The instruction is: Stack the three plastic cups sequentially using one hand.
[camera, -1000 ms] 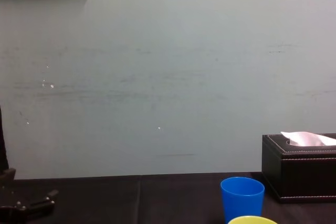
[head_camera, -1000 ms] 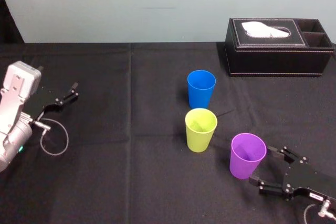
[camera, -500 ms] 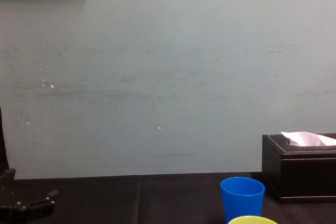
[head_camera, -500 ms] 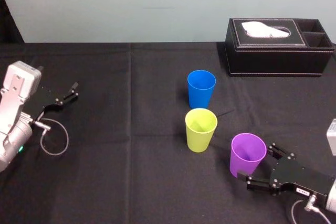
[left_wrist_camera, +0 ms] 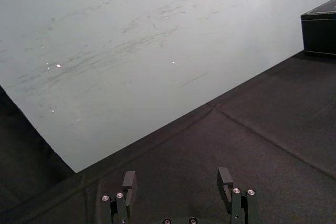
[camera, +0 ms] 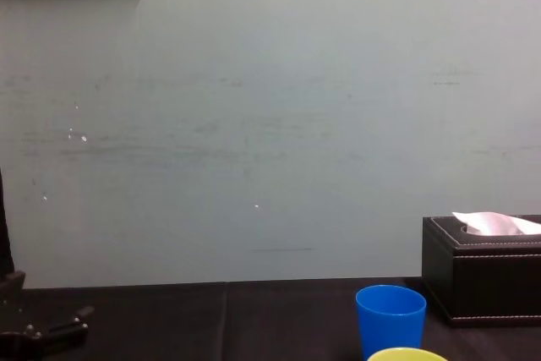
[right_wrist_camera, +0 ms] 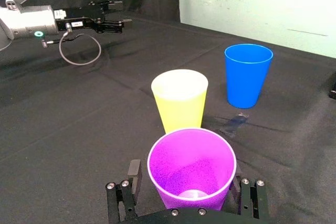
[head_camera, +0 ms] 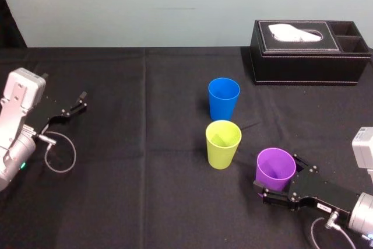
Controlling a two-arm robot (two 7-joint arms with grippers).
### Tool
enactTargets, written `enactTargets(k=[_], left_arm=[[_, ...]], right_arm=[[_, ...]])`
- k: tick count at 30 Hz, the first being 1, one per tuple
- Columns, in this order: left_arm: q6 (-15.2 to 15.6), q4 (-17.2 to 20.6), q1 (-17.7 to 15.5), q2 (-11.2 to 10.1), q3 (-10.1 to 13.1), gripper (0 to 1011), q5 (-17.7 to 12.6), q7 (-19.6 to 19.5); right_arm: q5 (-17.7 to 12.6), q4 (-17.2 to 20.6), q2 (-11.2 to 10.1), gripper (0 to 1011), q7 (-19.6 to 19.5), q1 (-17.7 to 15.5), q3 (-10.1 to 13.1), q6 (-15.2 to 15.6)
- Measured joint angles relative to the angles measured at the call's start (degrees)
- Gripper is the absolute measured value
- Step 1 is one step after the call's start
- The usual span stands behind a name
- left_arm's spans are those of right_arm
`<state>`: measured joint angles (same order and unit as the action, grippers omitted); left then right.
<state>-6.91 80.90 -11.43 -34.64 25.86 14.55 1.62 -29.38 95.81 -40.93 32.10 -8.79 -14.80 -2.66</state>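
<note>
The right gripper (head_camera: 277, 173) has its jaws spread, 1 finger on each side of the purple cup (right_wrist_camera: 191, 163). The cup stands upright between them, with thin gaps on both sides. Just beyond the purple cup and to its left stands the yellow-green cup (head_camera: 222, 143), and farther back the blue cup (head_camera: 224, 98). Far left of the purple cup, the left gripper (head_camera: 83, 101) rests with its jaws apart.

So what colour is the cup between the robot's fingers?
Purple. The purple cup shows best in the right wrist view.
</note>
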Motion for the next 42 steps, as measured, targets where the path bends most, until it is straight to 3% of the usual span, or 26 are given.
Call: enactTargets(k=[9, 19, 27, 29, 36, 42], left_arm=[[0.0, 0.0, 0.0, 0.0, 0.0, 1011, 0.0, 0.0], [0.0, 0.0, 0.0, 0.0, 0.0, 1011, 0.0, 0.0], [0.0, 0.0, 0.0, 0.0, 0.0, 1011, 0.0, 0.0], [0.0, 0.0, 0.0, 0.0, 0.0, 1011, 0.0, 0.0], [0.0, 0.0, 0.0, 0.0, 0.0, 1012, 0.0, 0.0], [0.0, 0.0, 0.0, 0.0, 0.0, 1011, 0.0, 0.0]], right_arm=[[-0.04, 0.0, -0.11, 997, 0.05, -0.07, 0.1, -0.05], [-0.16, -0.03, -0.19, 774, 0.09, -0.13, 0.17, -0.09], [-0.32, -0.07, -0.25, 741, 0.4, -0.15, 0.21, -0.18], [-2.0, -0.04, -0.73, 741, 2.26, 0.43, 0.68, -0.34], [-6.65, 2.22, -2.14, 741, 3.56, 4.06, 1.52, 4.54], [-8.22, 3.33, -2.33, 741, 2.57, 8.4, 1.03, 8.31]])
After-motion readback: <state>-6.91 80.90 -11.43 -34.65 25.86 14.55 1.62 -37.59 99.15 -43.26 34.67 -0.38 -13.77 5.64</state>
